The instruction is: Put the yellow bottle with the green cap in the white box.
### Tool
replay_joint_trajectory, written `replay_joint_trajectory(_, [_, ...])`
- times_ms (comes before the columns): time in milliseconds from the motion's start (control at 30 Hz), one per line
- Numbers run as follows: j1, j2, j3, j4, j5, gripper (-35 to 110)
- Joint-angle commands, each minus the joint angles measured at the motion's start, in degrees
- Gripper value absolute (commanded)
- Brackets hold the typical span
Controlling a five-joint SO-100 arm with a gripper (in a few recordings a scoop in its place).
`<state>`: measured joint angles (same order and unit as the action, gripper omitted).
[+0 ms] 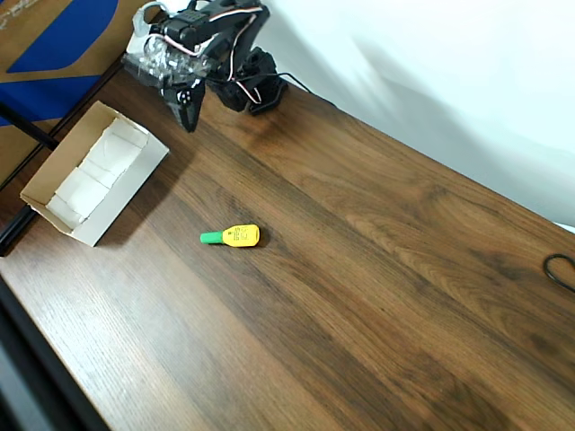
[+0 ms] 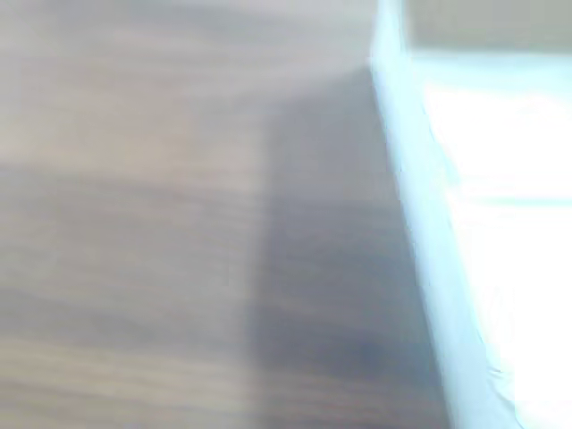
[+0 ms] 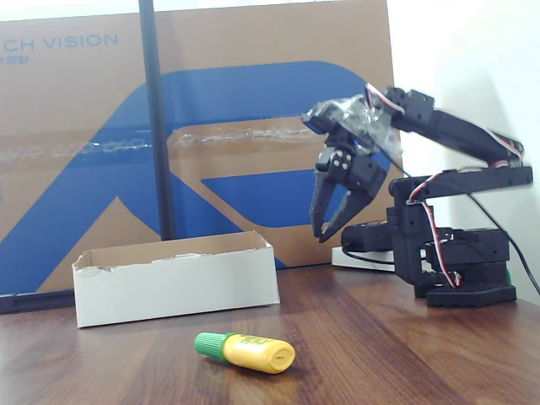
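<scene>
Yellow bottle with the green cap point(image 3: 246, 351), a tiny plastic squeeze bottle, is lying on its side on the wooden table point(image 1: 377, 269), well apart from the white box point(image 1: 108, 211). Probably light and slippery; gripping across the flat yellow body looks safest. The black gripper point(image 3: 334, 234) is hanging raised and empty beside the box, fingers fully closed.

Black plastic arm point(image 3: 447, 135) on a blocky black base point(image 3: 460, 257) at the tabletop's back edge. Red, white and black wires looped along the joints. Crinkled clear plastic wrap around the wrist. Two tapered black fingers on the gripper point(image 3: 332, 229).
</scene>
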<state>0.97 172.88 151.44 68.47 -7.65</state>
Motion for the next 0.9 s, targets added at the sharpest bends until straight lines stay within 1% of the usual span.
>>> replay_joint_trajectory(0, [0.53, -4.39, -4.48, -1.76, 0.35, 0])
replay_joint_trajectory(167, [-3.08, -11.78, -7.12, -5.98, 1.14, 2])
replay_joint_trajectory(367, [-5.45, -16.08, -8.26, -16.35, 2.29, 7])
replay_joint_trajectory(600, [-10.55, -28.56, -16.61, -20.3, 1.93, 9])
replay_joint_trajectory(867, [-17.58, -40.52, -17.84, -28.83, -1.58, 13])
